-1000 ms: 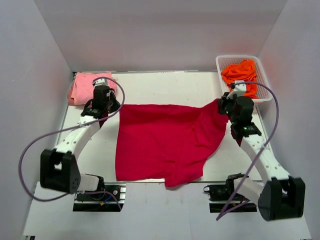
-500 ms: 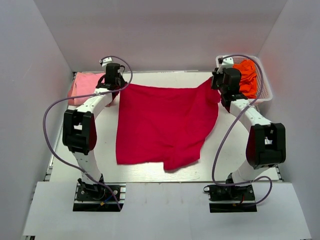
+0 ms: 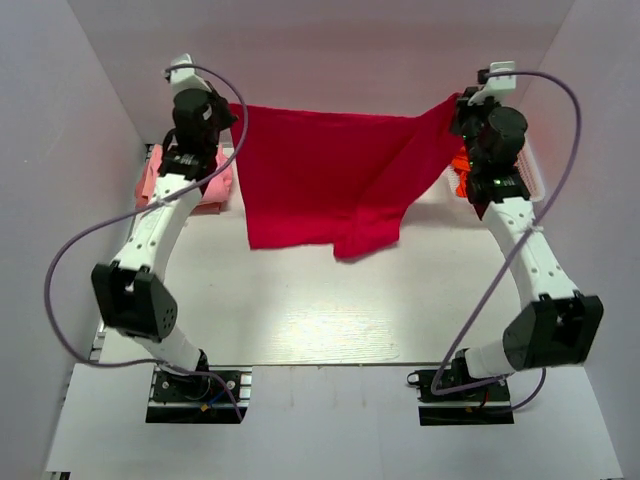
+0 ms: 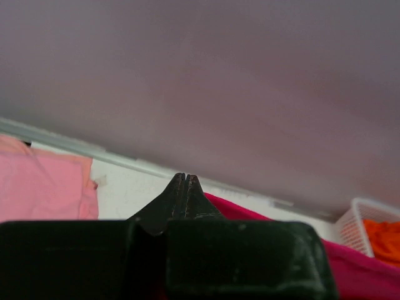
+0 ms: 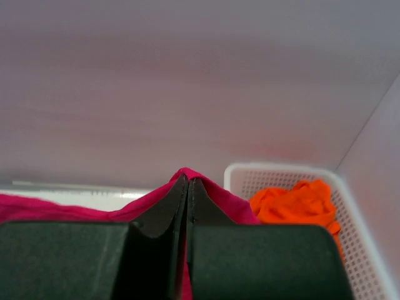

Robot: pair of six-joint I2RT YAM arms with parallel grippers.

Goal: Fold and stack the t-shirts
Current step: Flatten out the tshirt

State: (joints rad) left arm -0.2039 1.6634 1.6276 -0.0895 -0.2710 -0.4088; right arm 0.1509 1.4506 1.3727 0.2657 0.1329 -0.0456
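Observation:
The crimson-red t-shirt (image 3: 330, 165) hangs stretched in the air between both grippers, its lower edge near the far part of the table. My left gripper (image 3: 232, 108) is shut on its left top corner; in the left wrist view the jaws (image 4: 185, 177) are closed with red cloth (image 4: 250, 211) beside them. My right gripper (image 3: 455, 103) is shut on its right top corner; red cloth (image 5: 215, 190) wraps the closed tips (image 5: 188, 181). A folded light pink t-shirt (image 3: 190, 185) lies at the far left. Orange t-shirts (image 5: 297, 203) sit in the white basket (image 5: 356, 215).
The white basket (image 3: 530, 165) stands at the far right, partly hidden by the right arm. Grey walls close in the table on three sides. The white table (image 3: 330, 310) stretches below the hanging shirt.
Both arms have raised and moved toward the back wall, lifting the red t-shirt off the table until it hangs between them.

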